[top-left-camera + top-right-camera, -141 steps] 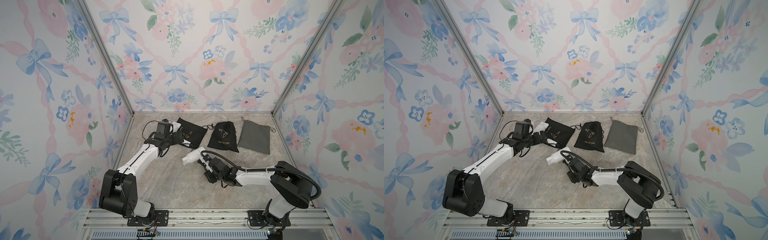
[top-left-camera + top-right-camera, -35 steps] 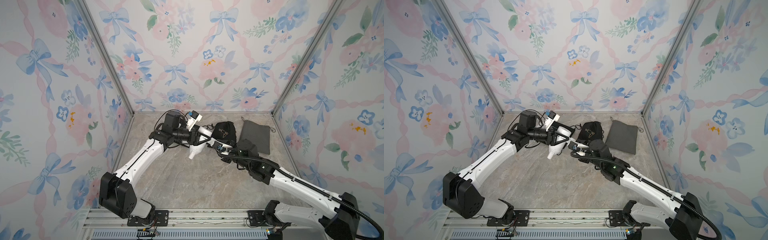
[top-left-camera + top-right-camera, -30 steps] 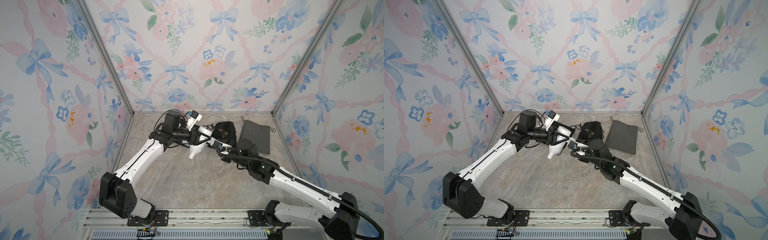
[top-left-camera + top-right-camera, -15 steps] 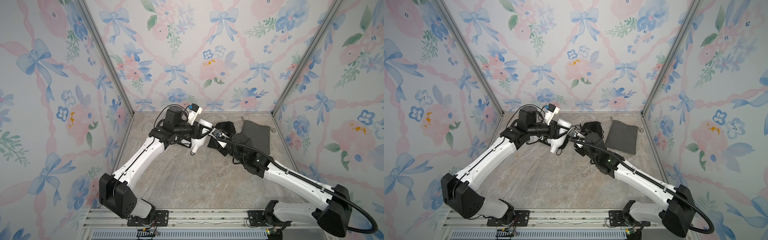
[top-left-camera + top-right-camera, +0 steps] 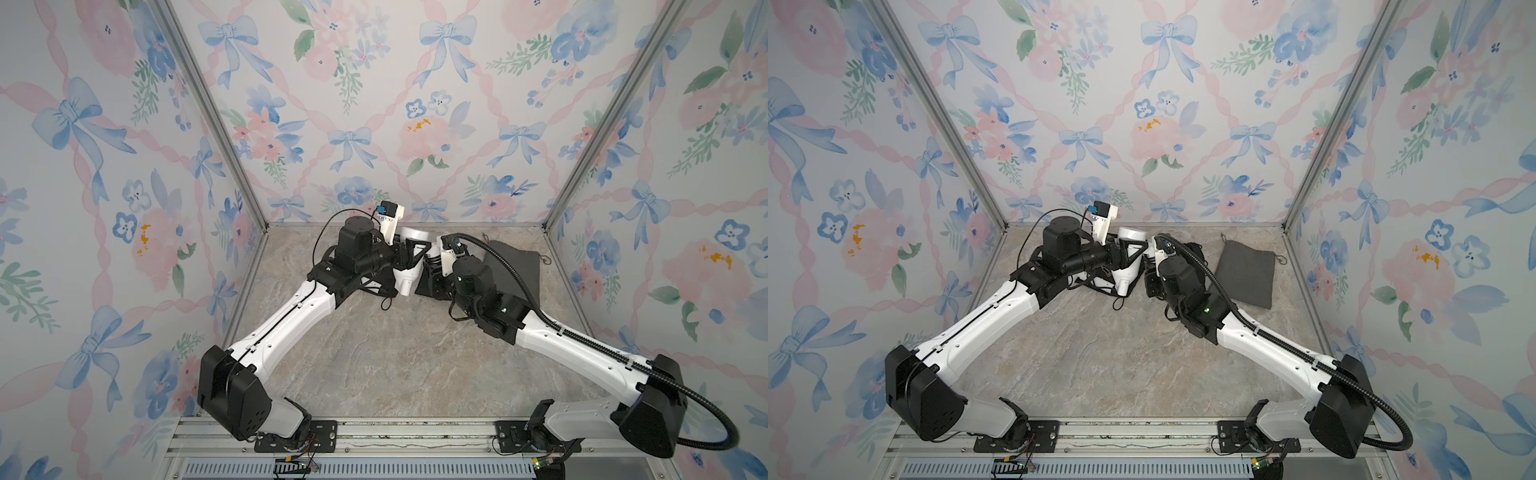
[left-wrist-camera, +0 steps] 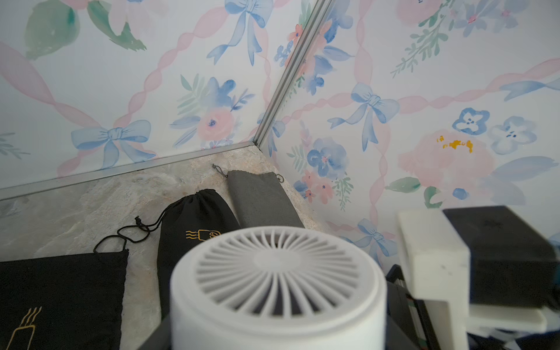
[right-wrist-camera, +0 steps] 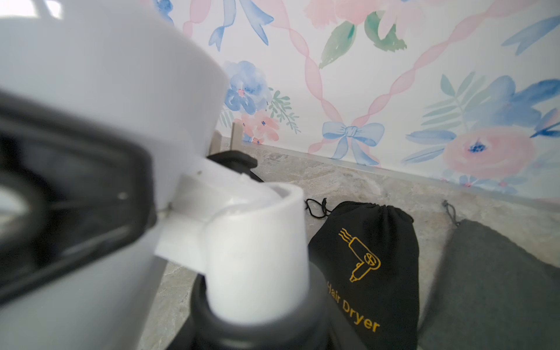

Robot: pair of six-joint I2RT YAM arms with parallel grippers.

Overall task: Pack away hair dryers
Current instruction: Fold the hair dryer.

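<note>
A white hair dryer (image 5: 409, 270) hangs above the floor near the back wall, grille end up and nozzle down. My left gripper (image 5: 412, 254) is shut on its barrel; in the left wrist view the round grille (image 6: 277, 272) fills the space between the jaws. My right gripper (image 5: 433, 268) is shut on the dryer's handle (image 7: 257, 257), with the barrel (image 7: 106, 91) close beside it. Both top views show the two grippers meeting at the dryer (image 5: 1128, 259). Its dark cord (image 5: 386, 302) is wound around the handle.
A black pouch printed "Hair Dryer" (image 7: 363, 257) lies under the right arm. A flat grey pouch (image 5: 1250, 270) sits to its right near the wall. Another flat black pouch (image 6: 60, 297) lies under the left arm. The back wall is close behind the dryer.
Both arms have carried the dryer up and slightly toward the back wall, and it has tilted more upright, grille end raised. Both grippers have closed further.
</note>
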